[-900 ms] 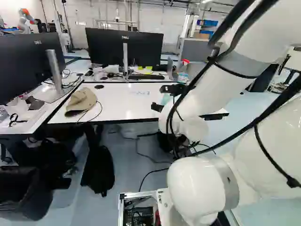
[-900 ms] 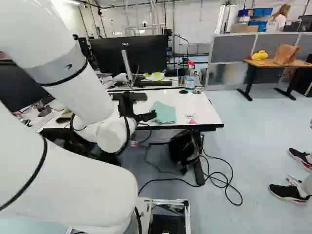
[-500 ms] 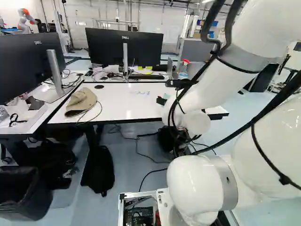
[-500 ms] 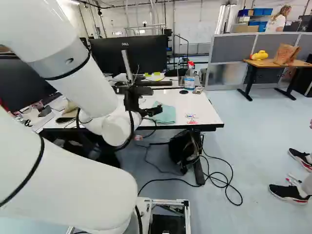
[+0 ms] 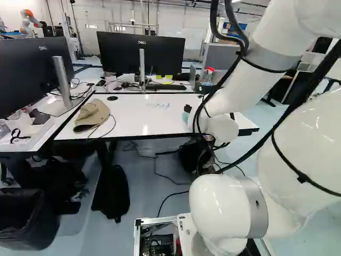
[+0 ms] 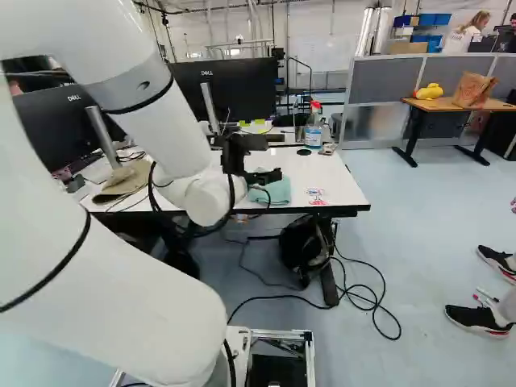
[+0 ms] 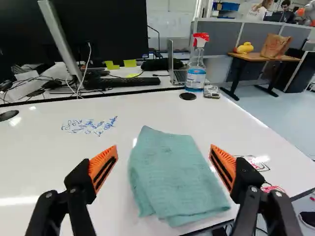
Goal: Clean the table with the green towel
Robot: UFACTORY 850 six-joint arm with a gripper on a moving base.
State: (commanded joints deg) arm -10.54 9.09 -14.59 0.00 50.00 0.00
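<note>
Brand lettering on two monitor fronts, left base view: left monitor [image 5: 32, 80] and middle monitor [image 5: 165, 56]. Blue handwriting [image 7: 88, 126] on the white table [image 7: 157, 110], words not legible. Printed label [image 7: 195, 78] on spray bottle [image 7: 198, 60], fine text too small.

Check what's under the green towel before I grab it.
The green towel lies on the white tabletop, which shows all round its upper edges. Whether any marks or dirt sit beneath can't be seen; the cloth covers that patch. The blue writing is clear of it.
</note>
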